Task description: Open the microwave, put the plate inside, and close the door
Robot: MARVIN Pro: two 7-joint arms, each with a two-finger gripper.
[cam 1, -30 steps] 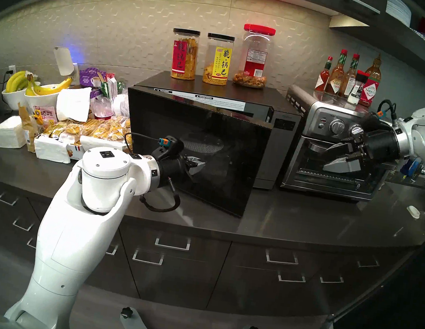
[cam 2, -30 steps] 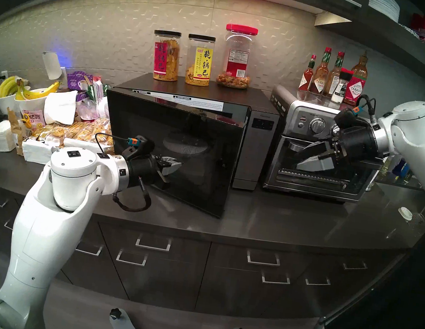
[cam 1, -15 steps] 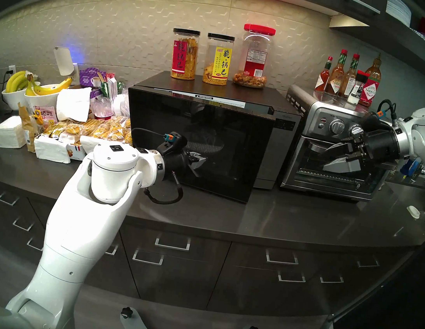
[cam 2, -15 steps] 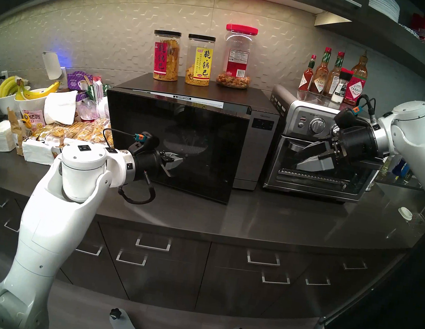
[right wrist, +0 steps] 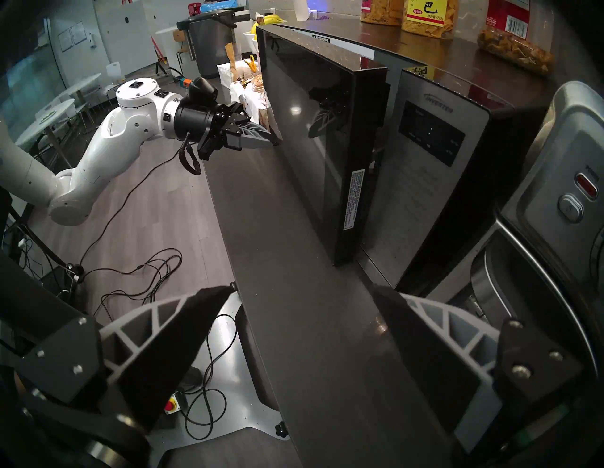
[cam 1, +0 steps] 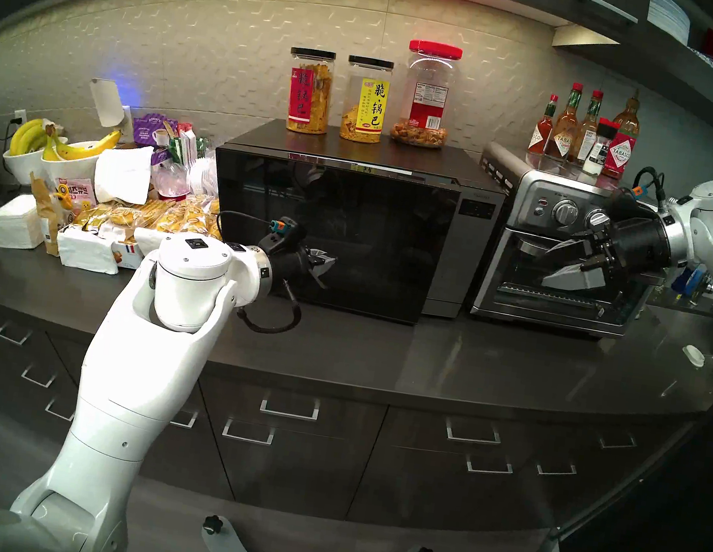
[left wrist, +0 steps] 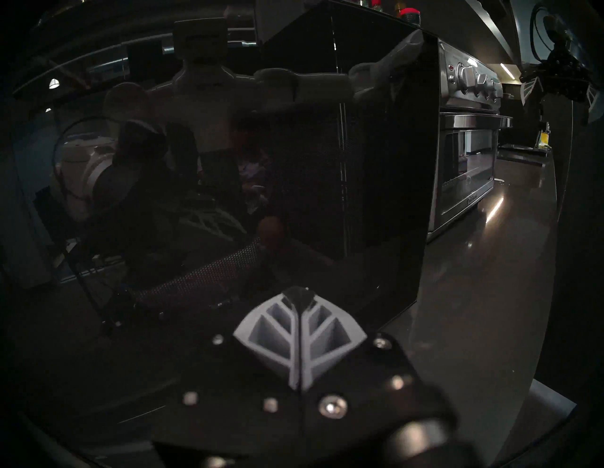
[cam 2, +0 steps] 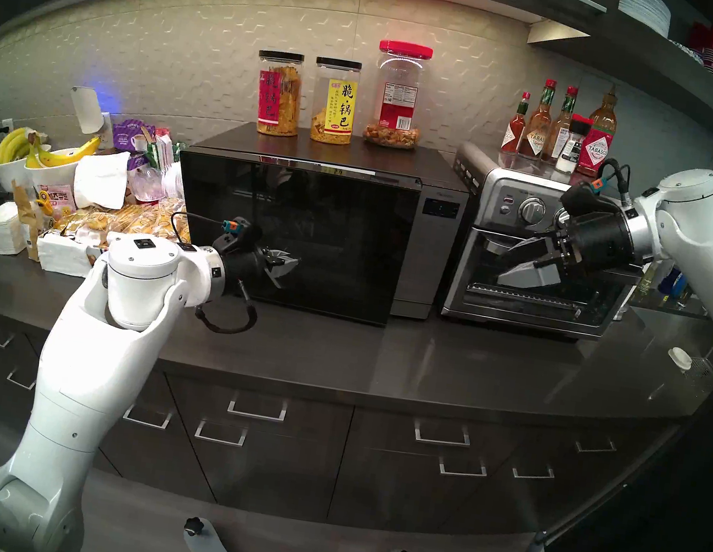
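The black microwave (cam 1: 463, 247) stands mid-counter. Its glossy door (cam 1: 373, 243) is swung almost flat against the body. In the right wrist view the door's (right wrist: 304, 130) free right edge still stands a little out from the grey control strip. My left gripper (cam 1: 330, 261) is shut and empty, its tips pressed near the middle of the door glass (left wrist: 359, 163). The left gripper also shows in the left wrist (left wrist: 299, 294) and right wrist (right wrist: 274, 142) views. My right gripper (cam 1: 561, 265) hangs open and empty in front of the toaster oven. The plate is hidden behind the dark glass.
A steel toaster oven (cam 1: 524, 301) stands right of the microwave, with sauce bottles (cam 1: 584, 132) on top. Three snack jars (cam 1: 365, 101) sit on the microwave. Banana bowls (cam 1: 57, 153), snack packets (cam 1: 171, 220) and napkins crowd the left counter. A small white lid (cam 1: 694, 355) lies far right.
My left gripper has pushed forward against the door, swinging it from well ajar to nearly shut. The right arm has not moved.
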